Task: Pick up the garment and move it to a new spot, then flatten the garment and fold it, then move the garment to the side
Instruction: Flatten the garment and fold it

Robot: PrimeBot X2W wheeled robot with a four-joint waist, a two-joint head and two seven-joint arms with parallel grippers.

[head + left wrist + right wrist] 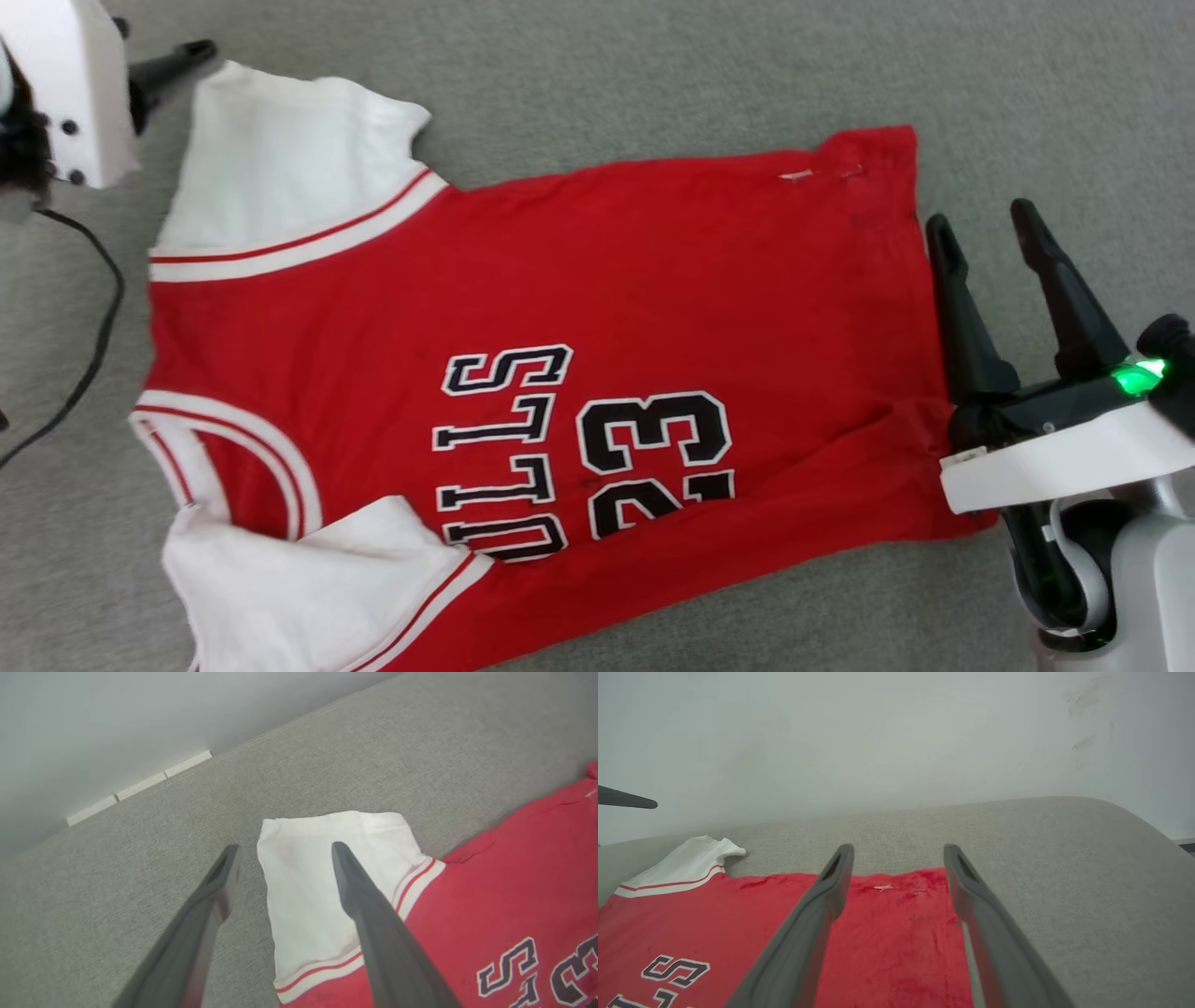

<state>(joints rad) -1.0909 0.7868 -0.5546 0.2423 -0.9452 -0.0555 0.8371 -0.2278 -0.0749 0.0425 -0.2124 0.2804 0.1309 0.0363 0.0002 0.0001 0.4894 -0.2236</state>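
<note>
The grey woven surface (653, 75) carries one red shirt (560, 280), lying chest up and mostly flat, with the collar (233, 439) toward the head view's left and the hem toward its right. One white sleeve (280, 159) lies spread on the cloth, and the other (308, 579) is folded over the chest lettering. The surface's far edge meets a pale wall (878, 742).

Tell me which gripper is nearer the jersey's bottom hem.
Right. The right gripper sits open just beside the hem; the left gripper is open at the white sleeve, at the other end of the jersey.
</note>
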